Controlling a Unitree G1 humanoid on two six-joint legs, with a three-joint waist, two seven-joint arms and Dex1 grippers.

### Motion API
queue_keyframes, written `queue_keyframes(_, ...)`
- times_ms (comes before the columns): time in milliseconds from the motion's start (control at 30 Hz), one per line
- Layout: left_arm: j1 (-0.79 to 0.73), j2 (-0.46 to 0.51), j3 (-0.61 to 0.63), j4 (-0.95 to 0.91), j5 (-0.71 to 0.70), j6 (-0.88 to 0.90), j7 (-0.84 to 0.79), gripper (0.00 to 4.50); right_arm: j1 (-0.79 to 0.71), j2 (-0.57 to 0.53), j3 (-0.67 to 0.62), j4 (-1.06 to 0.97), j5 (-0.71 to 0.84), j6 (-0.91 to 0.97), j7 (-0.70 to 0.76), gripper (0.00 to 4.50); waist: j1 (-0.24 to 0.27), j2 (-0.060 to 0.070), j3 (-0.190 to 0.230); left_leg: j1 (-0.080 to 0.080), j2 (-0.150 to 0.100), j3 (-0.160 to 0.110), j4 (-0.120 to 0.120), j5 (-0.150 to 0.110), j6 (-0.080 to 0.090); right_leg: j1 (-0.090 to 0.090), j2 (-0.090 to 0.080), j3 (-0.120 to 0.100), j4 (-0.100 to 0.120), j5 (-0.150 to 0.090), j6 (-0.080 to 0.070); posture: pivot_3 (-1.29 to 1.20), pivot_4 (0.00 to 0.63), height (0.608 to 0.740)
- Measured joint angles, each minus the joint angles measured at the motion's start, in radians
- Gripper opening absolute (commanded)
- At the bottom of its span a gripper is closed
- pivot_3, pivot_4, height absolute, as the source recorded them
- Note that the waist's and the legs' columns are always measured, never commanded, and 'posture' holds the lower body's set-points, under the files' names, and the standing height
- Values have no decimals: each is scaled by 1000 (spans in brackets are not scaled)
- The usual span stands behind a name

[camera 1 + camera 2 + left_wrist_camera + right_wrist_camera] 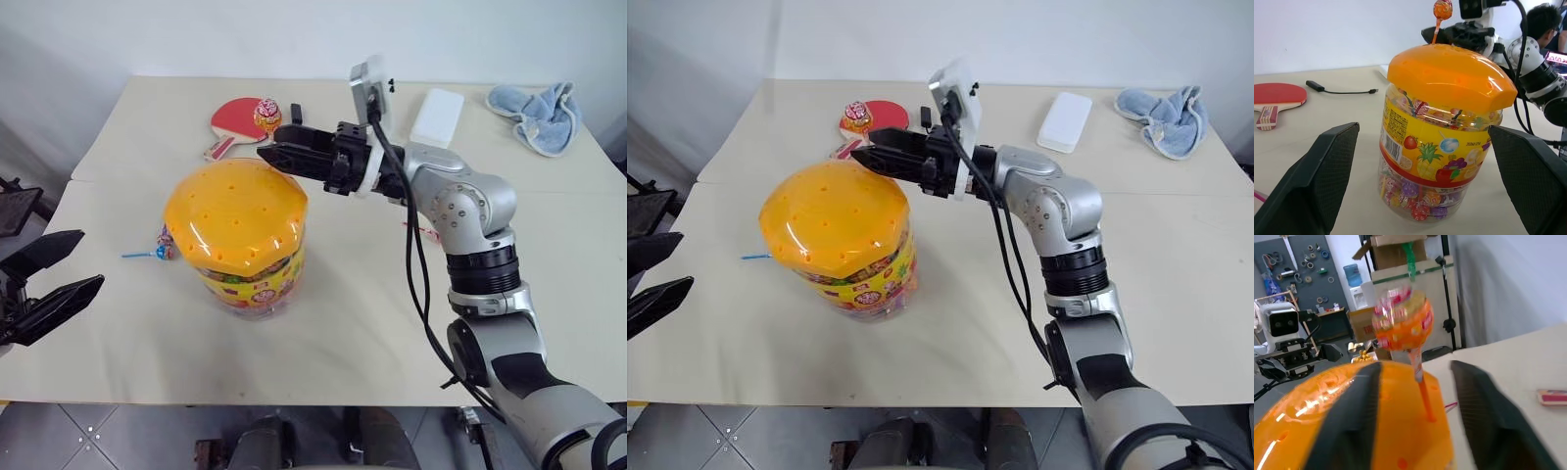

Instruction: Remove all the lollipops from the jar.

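Observation:
The jar (pixel 240 235) stands on the table with its domed orange lid (pixel 1449 73) on. An orange lollipop (pixel 1400 325) stands upright on its orange stick (pixel 1422 391) in a hole at the lid's far edge. My right gripper (pixel 269 144) reaches level over that edge, open, one finger on each side of the stick with a gap on both sides. A second lollipop (pixel 163 247) with a blue stick lies on the table left of the jar. My left gripper (pixel 88 260) hovers open further left, apart from the jar. Wrapped candies (pixel 1410 200) fill the jar's bottom.
Behind the jar lie a red ping-pong paddle (pixel 235 117) and a small black device with a cable (pixel 1315 85). A white box (pixel 437 116) and a blue cloth (pixel 537 116) sit at the table's far right. A person (pixel 1542 22) sits beyond the table.

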Motion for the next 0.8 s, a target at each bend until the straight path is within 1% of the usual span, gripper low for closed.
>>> queue_keyframes(100, 1, 0, 3, -8, 0, -2, 5, 4500, -1, 9, -1, 0, -9, -14, -1, 105, 1, 0, 0, 0, 0, 0, 0, 0, 0, 0, 0, 0, 0, 0, 0, 0, 150, 740)
queue_keyframes(133, 1, 0, 3, -11, 0, -2, 6, 4500, -1, 11, -6, 1, -13, -21, -3, 44, 1, 0, 0, 0, 0, 0, 0, 0, 0, 0, 0, 0, 0, 0, 0, 0, 150, 740)
queue_keyframes(267, -11, 0, 2, -17, -5, -7, 11, 4500, 0, 14, -32, 3, 4, -66, 41, 44, -1, 0, 0, 0, 0, 0, -1, 0, 0, -1, 0, 0, 0, 0, 0, 0, 150, 740)
queue_keyframes(400, -25, 0, -3, -17, -21, -7, 12, 4500, -19, -3, -157, 24, 101, -125, 105, 44, 1, 0, 0, 0, -1, 0, 0, 0, 0, 0, 0, 0, 0, 0, 0, 0, 150, 740)
queue_keyframes(467, -36, 10, -19, -18, -21, -7, 7, 4500, -46, -84, -194, 56, 104, -123, 106, 44, 7, 0, 0, 0, -1, 0, 0, 0, 1, 0, -1, 0, 0, 0, 0, 0, 150, 740)
queue_keyframes(533, -43, 25, -35, -21, -21, -7, -5, 4500, -55, -206, -216, 85, 84, -121, 113, 44, 11, 0, 0, 0, -2, -1, 0, 0, 1, 0, -2, 0, 0, 0, 0, 0, 150, 740)
queue_keyframes(600, -52, 54, -66, -38, -19, -7, -24, 4500, -23, -362, -197, 107, 11, -124, 145, 44, 11, -1, -1, 0, -2, -1, -1, -1, 1, 1, -3, 1, -2, 0, 0, 0, 150, 740)
queue_keyframes(667, -50, 90, -120, -78, -3, -13, -64, 4500, 83, -540, -150, 117, -83, -122, 189, 44, 13, -2, -1, 0, -1, -1, -2, -2, 2, 2, -4, 0, -4, 0, 0, 0, 150, 740)
queue_keyframes(733, -52, 104, -163, -94, 24, -24, -96, 4500, 196, -630, -144, 135, -140, -117, 199, 44, 9, 0, 0, -1, -1, 2, -3, -2, 2, 1, -2, -1, -8, 0, 0, 0, 150, 740)
queue_keyframes(800, -55, 126, -207, -102, 49, -34, -133, 4500, 382, -715, -155, 110, -186, -137, 213, 44, 9, 0, 0, 0, 2, 3, -4, -2, 1, 2, -1, -2, -9, 0, 1, 0, 150, 740)
